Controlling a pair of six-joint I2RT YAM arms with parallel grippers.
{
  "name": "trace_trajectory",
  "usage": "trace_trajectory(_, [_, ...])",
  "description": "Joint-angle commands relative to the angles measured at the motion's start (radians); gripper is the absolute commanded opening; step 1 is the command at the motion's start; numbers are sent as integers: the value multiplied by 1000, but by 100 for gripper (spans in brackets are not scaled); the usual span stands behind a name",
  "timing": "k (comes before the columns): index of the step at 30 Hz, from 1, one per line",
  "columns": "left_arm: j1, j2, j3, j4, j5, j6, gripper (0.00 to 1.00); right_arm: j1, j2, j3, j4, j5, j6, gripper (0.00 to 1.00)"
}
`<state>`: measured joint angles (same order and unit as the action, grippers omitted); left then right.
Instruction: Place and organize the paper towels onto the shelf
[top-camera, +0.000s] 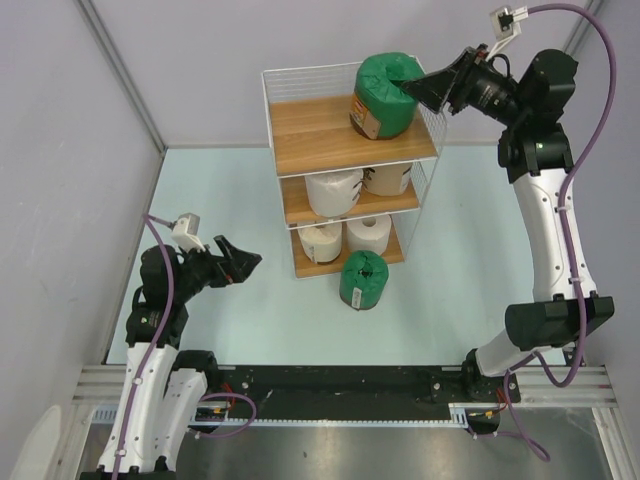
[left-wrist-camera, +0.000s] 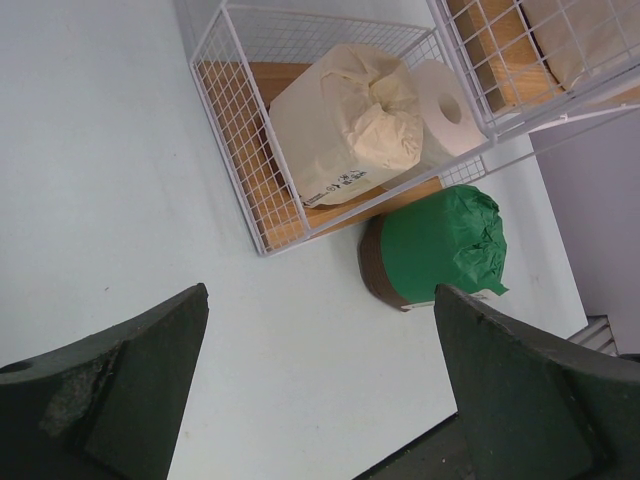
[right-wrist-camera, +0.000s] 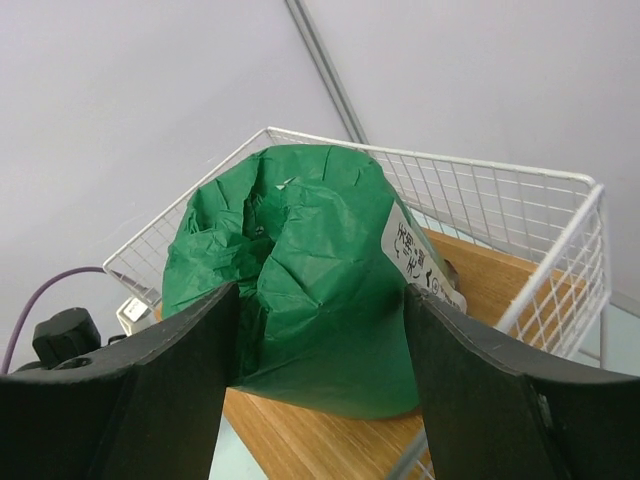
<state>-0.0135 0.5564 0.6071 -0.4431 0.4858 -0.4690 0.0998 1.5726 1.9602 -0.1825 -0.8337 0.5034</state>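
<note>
top external view
shelf (top-camera: 290, 130): three-tier rack of thin white wire with light-brown wooden boards, standing on the pale blue table (top-camera: 220, 190).
top green roll (top-camera: 378, 95): short fat cylinder wrapped in dark green paper, tilted, at the right end of the top board.
right gripper (top-camera: 408, 85): in from the right over the wire rim, black fingers opening at the top green roll.
middle tier: cream-white roll (top-camera: 333, 190) on the left, tan-beige roll (top-camera: 388, 178) just beside it.
bottom tier: two cream-white rolls (top-camera: 320, 240) side by side.
second green roll (top-camera: 362, 278): dark green, on the table just beside the shelf's front edge.
left gripper (top-camera: 243, 258): low over the table, left of the shelf, apart from it.

left wrist view
left gripper (left-wrist-camera: 320, 295): jaws spread wide, only bare table between them.
ahead: bottom tier with a wrapped cream roll and a white roll with its core showing; second green roll (left-wrist-camera: 440, 245) outside the wire.

right wrist view
right gripper (right-wrist-camera: 320, 295): jaws opening, letting go of the top green roll.
top green roll (right-wrist-camera: 300, 230): crumpled wrap facing the camera, white label on its right side, resting on the top board inside the wire rim.
</note>
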Motion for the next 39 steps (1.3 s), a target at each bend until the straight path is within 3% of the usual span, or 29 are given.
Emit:
trace_trajectory(1, [4, -1, 6, 12, 8, 10, 100, -41, -60, -53, 171, -33, 119, 73])
trace_trajectory(8, [4, -12, 29, 3, 19, -3, 100, -92, -56, -46, 359, -45, 265, 92])
trace_trajectory(13, [4, -70, 100, -32, 56, 9, 100, -176, -134, -159, 446, -36, 307, 98])
trace_trajectory(17, [-8, -112, 172, -77, 102, 9, 100, -209, -354, -323, 295, 74, 174, 100])
trace_trajectory(22, [-117, -162, 93, 0, 59, -78, 100, -207, -565, -506, 38, 263, 23, 100])
trace_trajectory(28, [-360, -239, 14, 47, -165, -187, 100, -207, -681, -527, -162, 353, -65, 100])
trace_trajectory(30, [-500, -204, -3, 105, -249, -210, 100, -207, -694, -527, -190, 369, -80, 100])
trace_trajectory(31, [-558, -173, 3, 128, -348, -212, 100, -207, -698, -529, -211, 367, -81, 100])
trace_trajectory(33, [-791, -37, 32, 182, -481, -186, 100, -207, -703, -531, -232, 369, -83, 100])
trace_trajectory(35, [-1033, 134, 112, 198, -736, -157, 100, -207, -715, -538, -245, 380, -77, 100])
trace_trajectory(39, [-1171, 339, 210, 230, -905, -131, 100, -209, -740, -544, -268, 403, -78, 100])
